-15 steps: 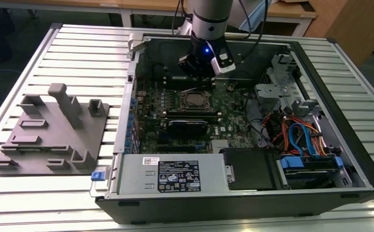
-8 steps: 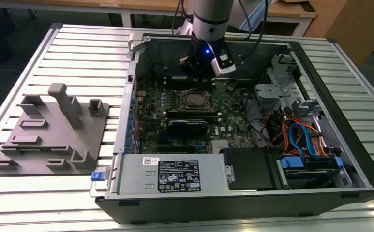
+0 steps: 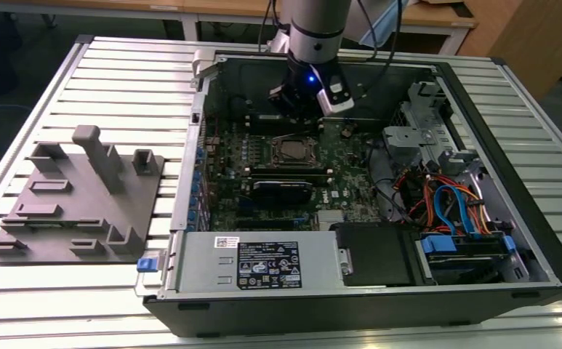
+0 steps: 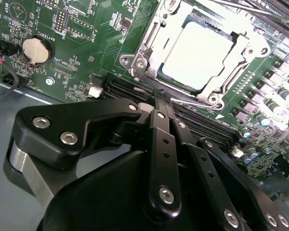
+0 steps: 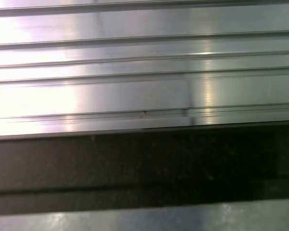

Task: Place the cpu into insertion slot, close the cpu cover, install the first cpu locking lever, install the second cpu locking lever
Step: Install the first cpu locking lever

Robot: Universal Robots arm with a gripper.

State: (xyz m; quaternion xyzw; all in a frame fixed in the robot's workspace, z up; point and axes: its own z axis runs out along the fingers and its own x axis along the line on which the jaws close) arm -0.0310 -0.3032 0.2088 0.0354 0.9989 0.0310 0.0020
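Note:
The cpu [image 4: 197, 55] lies flat in the insertion slot [image 3: 291, 150] on the green board, its pale metal top showing. The cpu cover [image 4: 147, 45], a silver frame, lies down around it. A thin wire lever [image 4: 195, 102] runs along the socket edge nearest my fingers. My gripper [image 4: 160, 100] hangs over the memory slots just beside the socket, fingers pressed together with nothing between them. In the exterior view the gripper [image 3: 303, 110] sits inside the open case, just behind the socket.
The case wall [image 3: 198, 138] rings the board. A silver-grey power-supply box [image 3: 257, 265] is at the front. Coloured cables [image 3: 455, 211] and drive bays are at the exterior view's right. A grey fixture plate [image 3: 77, 196] lies on the slatted table [image 5: 135, 72] at its left.

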